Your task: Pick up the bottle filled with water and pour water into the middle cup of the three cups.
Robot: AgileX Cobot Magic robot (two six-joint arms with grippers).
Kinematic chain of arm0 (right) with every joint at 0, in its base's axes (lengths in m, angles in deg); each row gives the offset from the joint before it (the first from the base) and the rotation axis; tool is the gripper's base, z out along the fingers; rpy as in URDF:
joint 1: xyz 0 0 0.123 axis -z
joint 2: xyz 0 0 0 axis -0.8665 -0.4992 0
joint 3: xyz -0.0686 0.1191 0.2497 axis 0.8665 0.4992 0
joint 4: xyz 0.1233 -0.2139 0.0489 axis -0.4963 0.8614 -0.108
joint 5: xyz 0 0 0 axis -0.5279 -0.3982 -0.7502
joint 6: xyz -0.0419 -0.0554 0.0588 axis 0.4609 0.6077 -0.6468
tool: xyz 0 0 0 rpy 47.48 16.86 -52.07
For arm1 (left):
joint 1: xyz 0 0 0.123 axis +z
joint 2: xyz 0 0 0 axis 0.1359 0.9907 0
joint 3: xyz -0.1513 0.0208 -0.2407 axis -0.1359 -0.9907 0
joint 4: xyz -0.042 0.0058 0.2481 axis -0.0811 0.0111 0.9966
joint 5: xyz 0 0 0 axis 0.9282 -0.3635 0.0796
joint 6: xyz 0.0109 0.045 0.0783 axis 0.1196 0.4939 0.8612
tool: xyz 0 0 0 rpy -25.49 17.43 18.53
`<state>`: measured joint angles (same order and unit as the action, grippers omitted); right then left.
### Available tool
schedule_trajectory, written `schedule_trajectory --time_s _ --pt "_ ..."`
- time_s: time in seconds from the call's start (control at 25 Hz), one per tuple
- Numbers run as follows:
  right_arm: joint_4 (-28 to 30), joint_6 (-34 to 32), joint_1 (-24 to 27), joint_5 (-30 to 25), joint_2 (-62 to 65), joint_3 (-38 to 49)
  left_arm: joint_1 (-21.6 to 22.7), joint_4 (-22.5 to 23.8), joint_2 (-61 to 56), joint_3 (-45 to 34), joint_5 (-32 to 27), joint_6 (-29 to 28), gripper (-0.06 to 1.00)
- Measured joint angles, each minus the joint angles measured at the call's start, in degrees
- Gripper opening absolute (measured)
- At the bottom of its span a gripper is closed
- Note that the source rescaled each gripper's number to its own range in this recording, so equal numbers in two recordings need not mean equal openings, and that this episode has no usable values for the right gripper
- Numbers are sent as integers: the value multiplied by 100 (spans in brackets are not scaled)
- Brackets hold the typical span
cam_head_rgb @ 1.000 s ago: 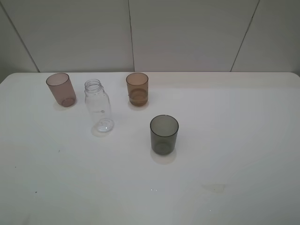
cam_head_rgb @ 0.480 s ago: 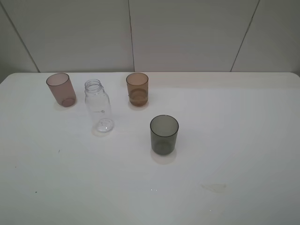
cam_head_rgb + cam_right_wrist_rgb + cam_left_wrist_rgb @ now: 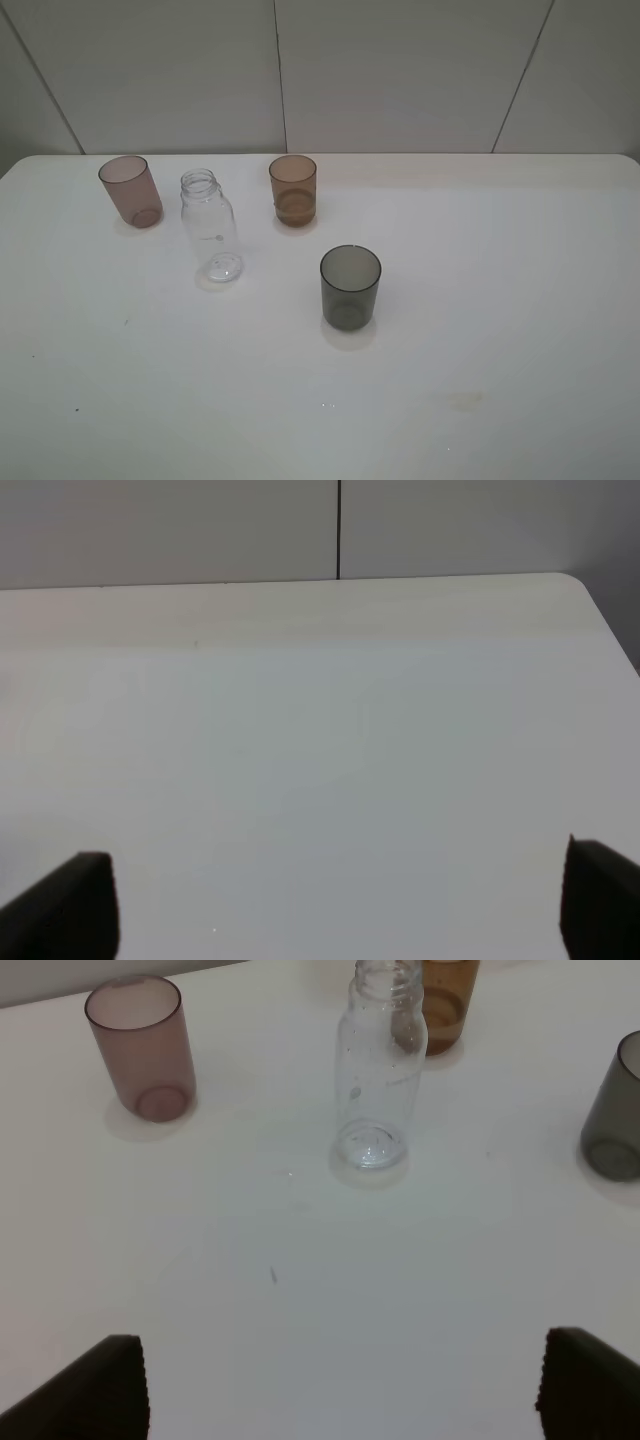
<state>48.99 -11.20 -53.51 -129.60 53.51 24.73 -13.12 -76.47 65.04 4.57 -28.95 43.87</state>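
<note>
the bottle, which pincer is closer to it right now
Left. The left pincer is open and faces the bottle across bare table, not touching it. The right pincer faces only empty tabletop, with no bottle in its view.

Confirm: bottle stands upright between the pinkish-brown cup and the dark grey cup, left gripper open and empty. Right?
Yes. In the exterior high view the bottle stands between the pinkish-brown cup and the dark grey cup, which sits nearer the camera. The left gripper is open and empty.
</note>
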Motion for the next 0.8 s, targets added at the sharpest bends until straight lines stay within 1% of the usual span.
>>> schedule_trajectory --time_s 0.12,0.24,0.32,0.44,0.56,0.64,0.8 --pt "0 0 0 0 0 0 0 0 0 0 -5 2 100" --pt "0 0 0 0 0 0 196 0 0 0 -5 7 100" --pt "0 0 0 0 0 0 504 0 0 0 -5 7 100" --pt "0 0 0 0 0 0 1280 0 0 0 -5 19 100" --pt "0 0 0 0 0 0 1946 0 0 0 -5 24 100" --pt "0 0 0 0 0 0 2137 0 0 0 -5 24 100" --pt "0 0 0 0 0 0 2158 0 0 -7 -12 24 100"
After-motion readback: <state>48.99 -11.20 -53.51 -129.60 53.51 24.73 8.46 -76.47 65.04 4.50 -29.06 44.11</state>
